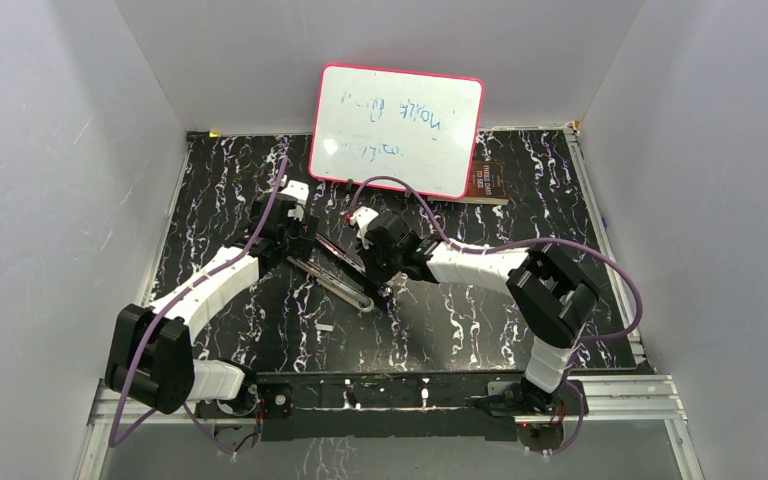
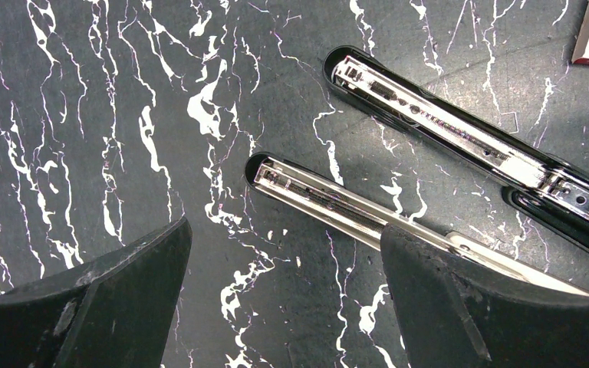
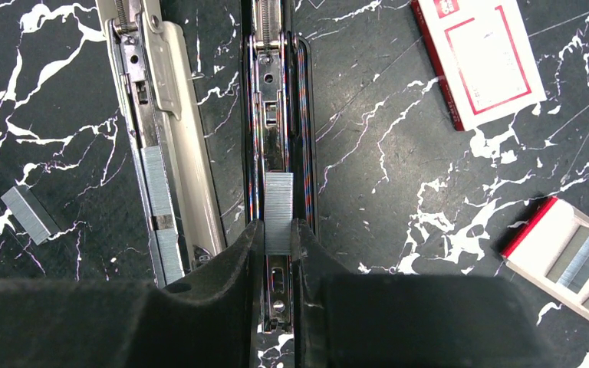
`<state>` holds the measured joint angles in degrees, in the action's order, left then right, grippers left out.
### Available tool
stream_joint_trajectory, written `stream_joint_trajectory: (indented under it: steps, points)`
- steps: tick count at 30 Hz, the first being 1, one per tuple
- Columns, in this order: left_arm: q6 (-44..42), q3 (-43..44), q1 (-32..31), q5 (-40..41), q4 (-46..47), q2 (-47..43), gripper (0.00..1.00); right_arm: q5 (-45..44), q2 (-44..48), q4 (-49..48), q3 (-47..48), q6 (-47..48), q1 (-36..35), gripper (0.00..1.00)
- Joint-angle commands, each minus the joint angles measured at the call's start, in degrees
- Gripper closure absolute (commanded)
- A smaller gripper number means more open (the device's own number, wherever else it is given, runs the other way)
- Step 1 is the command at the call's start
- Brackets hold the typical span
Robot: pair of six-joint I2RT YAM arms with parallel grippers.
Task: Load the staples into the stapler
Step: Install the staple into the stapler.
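Note:
Two long staplers, one black and one cream, lie opened out flat side by side. In the right wrist view my right gripper (image 3: 278,230) is shut on a short grey strip of staples (image 3: 278,201), held over the open rail of the black stapler. The cream stapler's rail (image 3: 161,146) carries a staple strip (image 3: 156,180) in its channel. Another loose strip (image 3: 29,215) lies on the mat to the left. In the left wrist view my left gripper (image 2: 285,230) stands wide open and empty above the mat, its right finger (image 2: 460,299) covering part of the metal rail (image 2: 330,203). From above, both grippers meet at the staplers (image 1: 338,278).
A white box with a red label (image 3: 479,57) and an open tray of staple strips (image 3: 575,261) lie right of the staplers. A whiteboard (image 1: 397,130) leans at the back, with a brown book (image 1: 486,181) beside it. White walls enclose the black marbled mat (image 1: 440,330).

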<state>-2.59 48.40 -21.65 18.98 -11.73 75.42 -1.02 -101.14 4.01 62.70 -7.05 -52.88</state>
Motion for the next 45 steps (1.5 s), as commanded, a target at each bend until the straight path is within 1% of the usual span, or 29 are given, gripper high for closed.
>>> stream_joint_trajectory:
  steps: [1,12,19,25,45]
  points:
    - [-0.44,0.38,-0.28,0.31,0.39,-1.28,0.07,0.86,-1.35,1.91,2.17,1.45,-0.20,1.00]
    - [-0.52,0.30,-0.35,0.33,0.39,-1.31,0.07,0.85,-3.06,3.84,3.47,1.77,-0.16,1.00]
    - [-0.57,0.29,-0.32,0.35,0.40,-1.52,0.07,1.01,-3.06,4.16,3.51,1.51,-0.20,0.87]
    - [-0.53,0.23,-0.32,0.31,0.39,-1.65,0.07,0.93,-2.47,3.86,2.97,1.34,-0.19,0.82]
    - [-0.57,0.20,-0.32,0.35,0.29,-1.76,0.07,0.84,-1.90,3.72,2.43,1.01,-0.19,0.73]
